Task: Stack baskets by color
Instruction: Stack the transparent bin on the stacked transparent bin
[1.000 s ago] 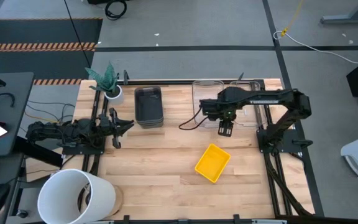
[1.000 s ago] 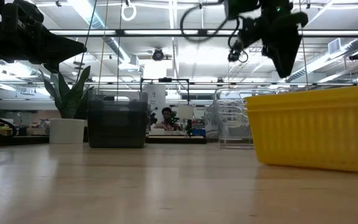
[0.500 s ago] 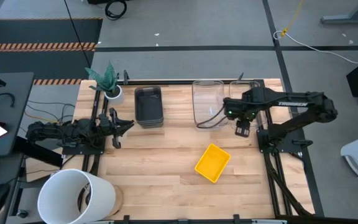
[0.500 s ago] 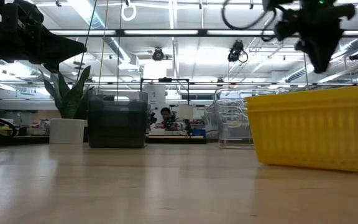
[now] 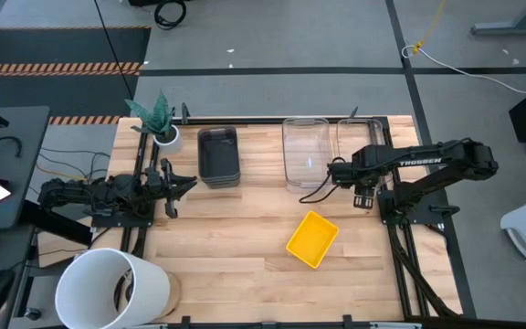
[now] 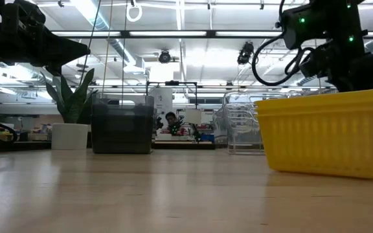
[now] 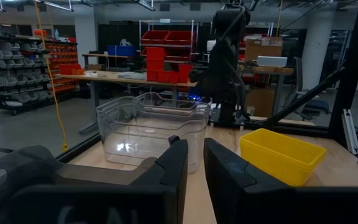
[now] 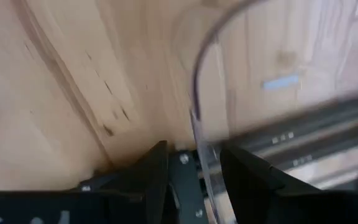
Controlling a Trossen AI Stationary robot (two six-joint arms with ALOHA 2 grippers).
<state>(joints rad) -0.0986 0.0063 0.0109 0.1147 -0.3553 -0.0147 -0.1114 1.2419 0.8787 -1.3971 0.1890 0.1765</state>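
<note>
A yellow basket [image 5: 312, 239] rests flat on the table, near the right side. A dark grey basket [image 5: 218, 155] stands at the far edge. Two clear baskets [image 5: 306, 153] [image 5: 359, 144] stand side by side to its right. My right gripper [image 5: 363, 198] points down at the near end of the right clear basket. It is open, and the basket's clear rim [image 8: 197, 130] runs between its fingers [image 8: 241, 168]; I cannot tell whether they touch it. My left gripper [image 5: 183, 187] waits at the table's left edge, with a narrow gap [image 7: 196, 152] between its fingers and nothing in it.
A small plant pot [image 5: 164, 135] stands at the far left corner. A big white bucket [image 5: 112, 288] stands off the near left corner. A person [image 6: 173, 122] sits far behind the table. Bare wood lies between the yellow basket and the left arm.
My right gripper has gone toward the table's right edge and down, from near the left clear basket to the near end of the right one. The baskets have kept their places.
</note>
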